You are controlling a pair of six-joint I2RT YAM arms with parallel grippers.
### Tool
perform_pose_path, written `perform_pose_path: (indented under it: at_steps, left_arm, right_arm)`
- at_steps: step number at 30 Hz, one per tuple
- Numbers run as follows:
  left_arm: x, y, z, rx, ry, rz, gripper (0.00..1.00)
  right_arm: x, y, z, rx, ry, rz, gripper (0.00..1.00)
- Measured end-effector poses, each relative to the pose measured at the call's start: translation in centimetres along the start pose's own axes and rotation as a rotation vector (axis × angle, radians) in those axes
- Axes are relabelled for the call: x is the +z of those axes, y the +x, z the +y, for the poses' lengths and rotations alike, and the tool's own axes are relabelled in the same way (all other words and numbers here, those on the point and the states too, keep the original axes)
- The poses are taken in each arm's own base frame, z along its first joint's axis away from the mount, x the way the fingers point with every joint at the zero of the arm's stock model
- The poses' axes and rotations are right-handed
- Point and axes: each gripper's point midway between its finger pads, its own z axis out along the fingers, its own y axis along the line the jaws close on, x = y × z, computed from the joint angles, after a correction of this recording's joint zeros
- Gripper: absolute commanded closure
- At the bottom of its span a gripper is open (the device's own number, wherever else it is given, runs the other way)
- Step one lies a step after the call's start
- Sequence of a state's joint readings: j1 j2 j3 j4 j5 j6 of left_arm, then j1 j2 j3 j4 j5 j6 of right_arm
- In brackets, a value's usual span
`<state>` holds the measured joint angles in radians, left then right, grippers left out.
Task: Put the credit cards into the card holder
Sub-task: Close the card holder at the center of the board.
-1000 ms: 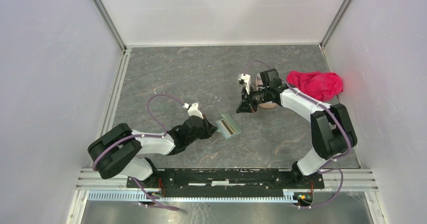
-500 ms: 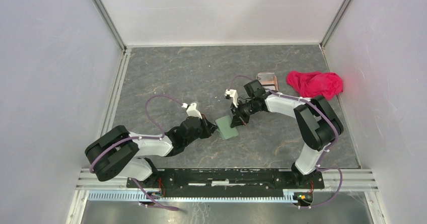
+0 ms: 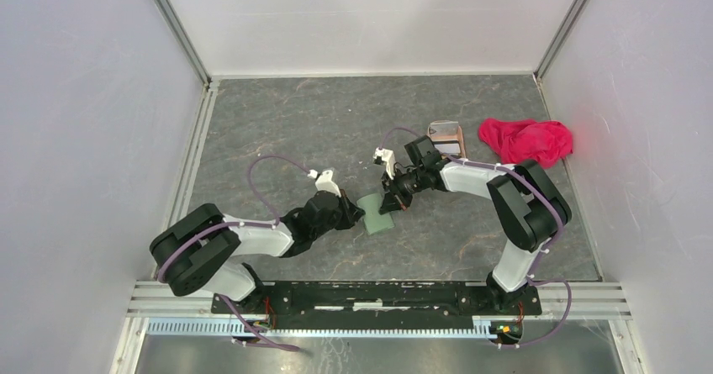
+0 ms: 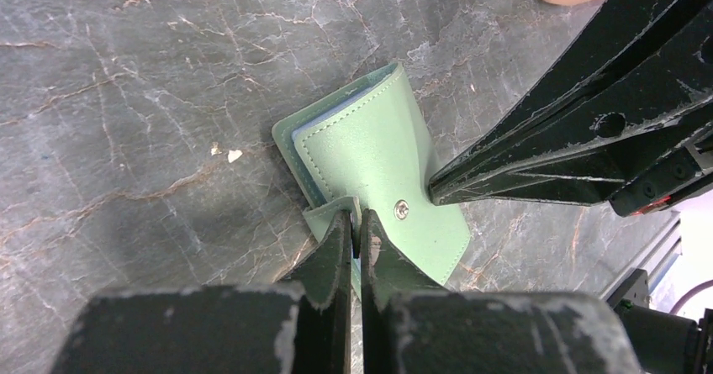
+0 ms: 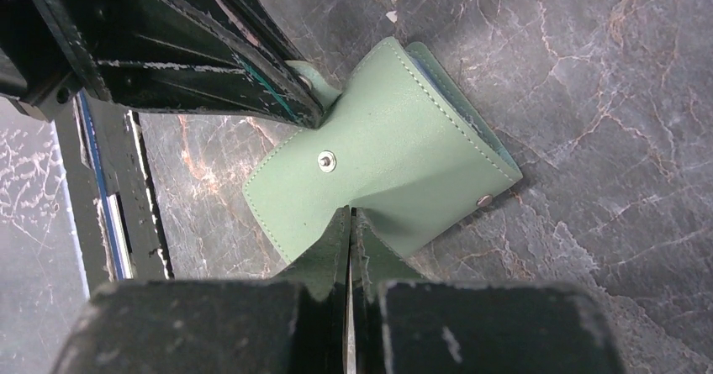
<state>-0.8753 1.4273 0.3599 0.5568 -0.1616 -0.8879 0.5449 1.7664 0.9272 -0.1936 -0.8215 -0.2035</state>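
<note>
**Green card holder (image 4: 374, 160) folded, both grippers at it**

It lies folded shut near the middle of the grey table (image 3: 294, 122). The left gripper (image 4: 354, 219) is closed and pinches its snap strap. The right gripper (image 5: 349, 216) is closed too, its tips touching the cover.
</note>
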Motion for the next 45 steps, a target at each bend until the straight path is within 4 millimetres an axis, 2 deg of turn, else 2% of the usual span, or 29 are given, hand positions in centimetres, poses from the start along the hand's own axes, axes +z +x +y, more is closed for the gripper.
perform_pose_path:
  at_steps: [11, 19, 26, 36, 41, 45]
  left_arm:
    - [0.1, -0.1, 0.1, 0.07, -0.065, 0.058, 0.95]
    - [-1.0, -0.7, 0.4, 0.108, -0.097, 0.06, 0.93]
    - [-0.8, -0.6, 0.4, 0.145, -0.097, 0.075, 0.92]
    - [-0.8, -0.5, -0.1, 0.159, -0.065, 0.088, 0.67]
    - [-0.7, -0.4, -1.7, 0.152, 0.008, 0.096, 0.65]
    - [-0.7, -0.5, -2.0, 0.149, 0.021, 0.094, 0.65]
  right_arm:
    - [0.4, -0.2, 0.3, 0.048, -0.01, -0.027, 0.96]
    - [1.9, 0.0, 2.5, 0.055, -0.079, -0.027, 0.94]
    - [2.3, 0.1, 2.9, 0.093, -0.114, -0.029, 0.94]
    - [2.5, 0.2, 2.7, 0.108, -0.114, -0.022, 0.94]
    - [2.5, 0.1, 2.7, 0.108, -0.114, -0.021, 0.94]
    - [2.5, 0.1, 2.7, 0.109, -0.114, -0.02, 0.94]
